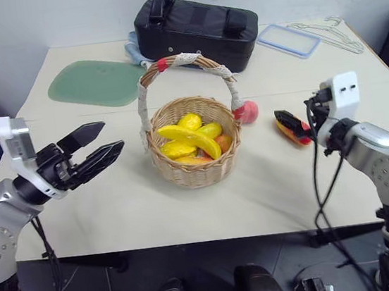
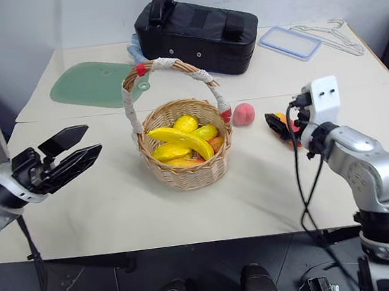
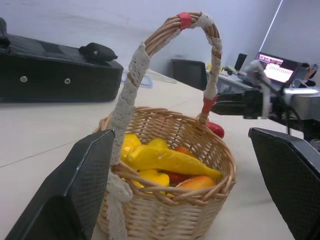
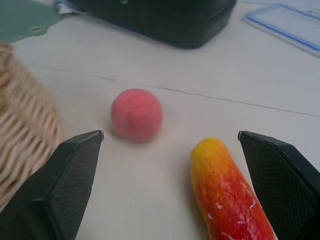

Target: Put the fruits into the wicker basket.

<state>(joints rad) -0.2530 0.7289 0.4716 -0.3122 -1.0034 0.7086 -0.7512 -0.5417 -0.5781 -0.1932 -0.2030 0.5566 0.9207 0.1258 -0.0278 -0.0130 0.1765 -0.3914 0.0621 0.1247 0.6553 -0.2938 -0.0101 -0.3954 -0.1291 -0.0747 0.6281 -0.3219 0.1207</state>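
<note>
At centre frame the wicker basket (image 1: pixel 193 149) already holds bananas and lemons. Right of it on the table (image 1: pixel 116 198), a peach (image 2: pixel 244 114) and mango (image 4: pixel 227 192) remain outside. Both the left gripper (image 1: pixel 99 151) and right gripper (image 4: pixel 170 175) gape wide and empty.

Wicker basket (image 2: pixel 188 162) of yellow fruits mid-table (image 2: pixel 117 212); peach (image 2: pixel 244 114) just beside it; right end effector (image 2: pixel 277 124) over mango (image 2: pixel 291 131); left end effector (image 2: pixel 74 149) open.
</note>
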